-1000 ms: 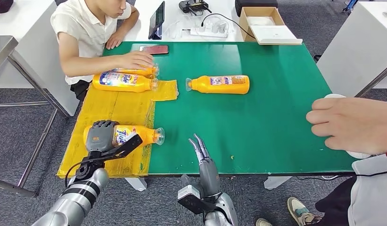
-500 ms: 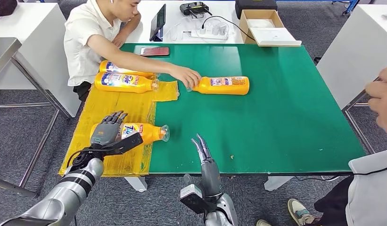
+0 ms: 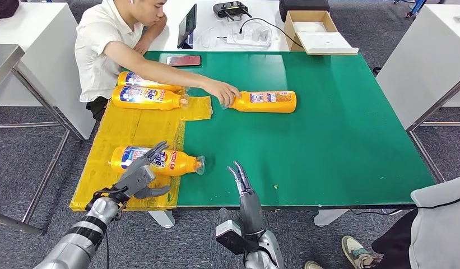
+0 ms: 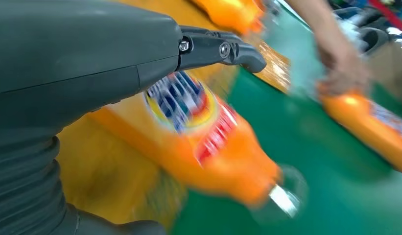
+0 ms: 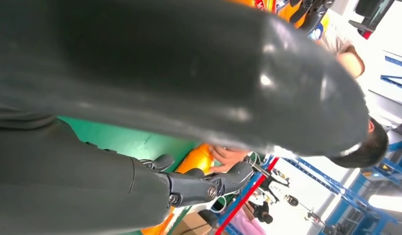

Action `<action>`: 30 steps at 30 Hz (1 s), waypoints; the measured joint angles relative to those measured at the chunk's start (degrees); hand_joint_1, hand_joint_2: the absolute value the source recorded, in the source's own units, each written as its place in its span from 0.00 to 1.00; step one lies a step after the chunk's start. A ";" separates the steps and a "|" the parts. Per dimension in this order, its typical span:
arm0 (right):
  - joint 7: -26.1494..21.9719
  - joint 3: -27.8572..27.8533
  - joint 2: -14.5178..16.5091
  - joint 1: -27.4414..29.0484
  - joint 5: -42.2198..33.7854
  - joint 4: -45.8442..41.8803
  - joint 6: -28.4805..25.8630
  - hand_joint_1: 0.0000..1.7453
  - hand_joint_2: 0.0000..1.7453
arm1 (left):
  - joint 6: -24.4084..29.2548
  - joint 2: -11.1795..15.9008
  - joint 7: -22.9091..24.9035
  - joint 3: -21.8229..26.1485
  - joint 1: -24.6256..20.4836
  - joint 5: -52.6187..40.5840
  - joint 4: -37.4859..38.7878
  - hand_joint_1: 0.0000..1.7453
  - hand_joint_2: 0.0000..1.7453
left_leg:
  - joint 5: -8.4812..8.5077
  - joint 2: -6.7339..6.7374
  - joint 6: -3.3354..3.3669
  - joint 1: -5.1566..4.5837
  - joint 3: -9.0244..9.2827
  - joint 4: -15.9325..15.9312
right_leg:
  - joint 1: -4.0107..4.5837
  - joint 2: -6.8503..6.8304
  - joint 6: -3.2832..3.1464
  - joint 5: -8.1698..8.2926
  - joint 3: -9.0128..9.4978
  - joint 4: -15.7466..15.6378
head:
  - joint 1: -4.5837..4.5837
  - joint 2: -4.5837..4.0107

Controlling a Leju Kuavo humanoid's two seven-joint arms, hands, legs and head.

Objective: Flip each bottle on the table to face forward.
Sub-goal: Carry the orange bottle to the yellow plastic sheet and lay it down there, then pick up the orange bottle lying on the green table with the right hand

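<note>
Lower left on yellow plastic sheet (image 3: 124, 131): orange label-up detergent bottle (image 3: 157, 159) lying crosswise, cap rightward, beneath spread empty left hand (image 3: 139, 178); right hand (image 3: 242, 193) straight-fingered, empty; person's hand (image 3: 222, 91) on farther orange bottle (image 3: 264, 101).

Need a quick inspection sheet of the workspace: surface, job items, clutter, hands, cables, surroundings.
Surface: green table, yellow sheet along its left side.
Job's things: near bottle lying label up; two bottles by the person; far bottle under a person's hand.
Clutter: phone.
Hands: left hand open, fingertips at near bottle; right hand open at table edge.
Cables: power strip, black cable.
Surroundings: white tables, cardboard box.
</note>
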 joint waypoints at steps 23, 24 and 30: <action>-0.36 -1.45 -0.26 -0.10 -0.02 2.39 -5.09 0.00 0.00 | 17.09 -2.34 -7.69 -4.65 14.84 19.40 -27.35 0.00 1.00 | 0.00 -0.05 0.00 -0.01 -0.55 0.02 | -0.01 -0.01 0.02 0.01 -0.56 -0.01 | 0.01 0.02; -0.31 -1.75 -0.47 0.07 0.32 1.74 -5.87 0.00 0.00 | 20.35 -3.71 -7.88 -4.48 15.11 21.72 -28.67 0.00 1.00 | 0.00 -0.03 0.01 -0.02 -0.56 0.02 | -0.01 -0.01 0.02 0.02 -0.56 -0.02 | 0.01 0.02; 0.89 -4.33 -3.46 0.32 4.21 -1.64 -7.07 0.00 0.00 | 24.46 -8.11 -8.94 -4.10 16.91 32.55 -36.15 0.00 1.00 | -0.02 -0.01 0.03 -0.04 -0.57 0.03 | -0.01 -0.01 0.03 0.03 -0.57 -0.03 | 0.00 0.01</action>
